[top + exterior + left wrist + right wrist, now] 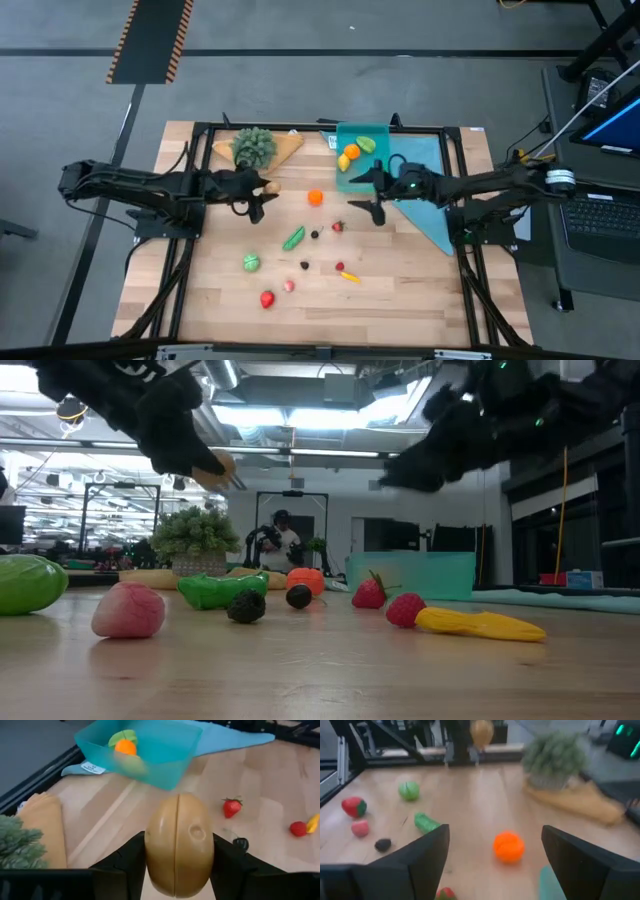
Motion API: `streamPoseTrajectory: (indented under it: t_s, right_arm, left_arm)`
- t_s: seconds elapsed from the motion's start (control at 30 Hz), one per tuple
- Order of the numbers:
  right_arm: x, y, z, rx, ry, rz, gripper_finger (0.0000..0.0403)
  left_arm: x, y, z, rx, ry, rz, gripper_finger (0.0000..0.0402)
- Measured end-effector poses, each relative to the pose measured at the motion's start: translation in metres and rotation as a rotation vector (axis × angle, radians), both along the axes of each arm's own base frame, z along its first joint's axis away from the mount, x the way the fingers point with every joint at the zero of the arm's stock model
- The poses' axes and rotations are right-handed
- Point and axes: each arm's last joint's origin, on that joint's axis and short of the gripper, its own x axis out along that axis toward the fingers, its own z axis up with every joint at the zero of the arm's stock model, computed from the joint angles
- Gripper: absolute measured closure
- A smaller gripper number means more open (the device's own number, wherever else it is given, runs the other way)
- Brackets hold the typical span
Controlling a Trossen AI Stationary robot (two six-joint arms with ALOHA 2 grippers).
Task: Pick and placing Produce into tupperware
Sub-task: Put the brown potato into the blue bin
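My left gripper (264, 190) hangs above the table's far left part, shut on a tan egg-shaped produce piece (179, 851); the low view shows that piece (216, 466) well above the tabletop. My right gripper (367, 195) hovers open and empty beside the teal tupperware (364, 160), which holds an orange and a green piece. Its fingers (427, 855) frame an orange fruit (508, 846) lying on the wood below. More produce lies loose: a green cucumber (293, 238), a strawberry (338, 226), a round green piece (251, 262). My left gripper pinches the tan piece between its two fingers (127, 862), one on each rounded side (150, 855). A seam on the piece runs along the fingers. The fingers slant down toward the table's right. The piece is lifted clear of the table.
A bushy green plant (254, 146) on a tan wedge board sits at the far left. A light-blue cloth (428, 195) lies under and right of the tupperware. Small red, pink, dark and yellow pieces (346, 273) are scattered over the near middle. A black frame (300, 128) borders the table.
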Motion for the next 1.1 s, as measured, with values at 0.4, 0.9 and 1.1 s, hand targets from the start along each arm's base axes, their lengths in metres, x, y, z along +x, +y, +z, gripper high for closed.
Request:
streamPoseTrajectory:
  t_s: [0.4,0.9,1.1]
  right_arm:
    - [-0.051,0.005,0.037,-0.113,-0.064,0.002,0.0086]
    - [-0.098,0.016,-0.009,-0.135,-0.230,0.084,0.0086]
    - [-0.102,0.017,-0.024,-0.094,-0.195,0.094,0.0086]
  left_arm:
    - [-0.005,-0.001,-0.014,0.069,-0.149,-0.042,0.0237]
    - [-0.006,-0.004,-0.017,0.128,-0.338,-0.189,0.0238]
    - [-0.010,-0.005,-0.027,0.125,-0.412,-0.230,0.0238]
